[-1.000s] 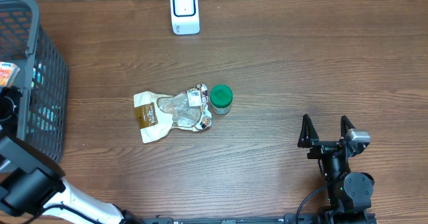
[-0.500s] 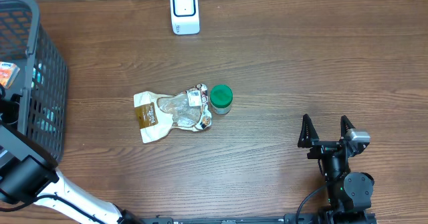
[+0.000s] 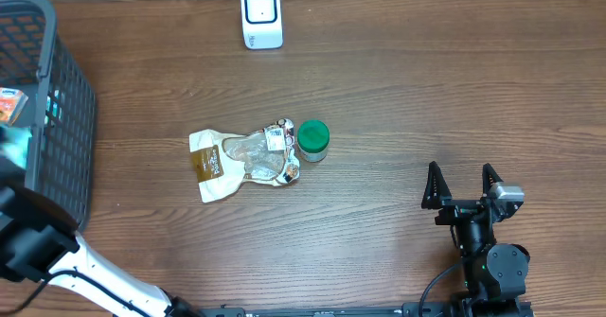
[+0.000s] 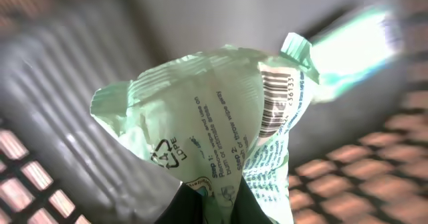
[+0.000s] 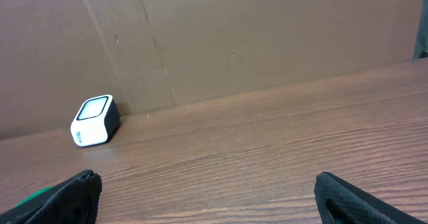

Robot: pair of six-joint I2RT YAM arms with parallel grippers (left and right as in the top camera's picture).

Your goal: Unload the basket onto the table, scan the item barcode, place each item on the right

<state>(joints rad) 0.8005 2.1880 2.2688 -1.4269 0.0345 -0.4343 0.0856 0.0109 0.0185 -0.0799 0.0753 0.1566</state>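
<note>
In the left wrist view my left gripper (image 4: pixel 211 202) is shut on the lower edge of a pale green plastic packet (image 4: pixel 200 124), inside the grey basket (image 3: pixel 59 118). The crumpled packet stands up from the fingers, and its barcode (image 4: pixel 277 102) shows on the upper right fold. From overhead the left arm (image 3: pixel 13 149) is a blur at the basket's near side. The white scanner (image 3: pixel 261 16) stands at the table's far edge and also shows in the right wrist view as the scanner (image 5: pixel 95 120). My right gripper (image 3: pixel 464 186) rests open at the lower right, nothing between its fingers.
A tan and clear snack pouch (image 3: pixel 241 158) lies mid-table with a green-lidded jar (image 3: pixel 313 139) touching its right end. The basket holds other packets (image 3: pixel 9 101). A cardboard wall (image 5: pixel 234 37) backs the table.
My left gripper has closed on the pale green packet inside the basket, and the left arm has shifted slightly at the basket's edge. The right arm has not moved.
</note>
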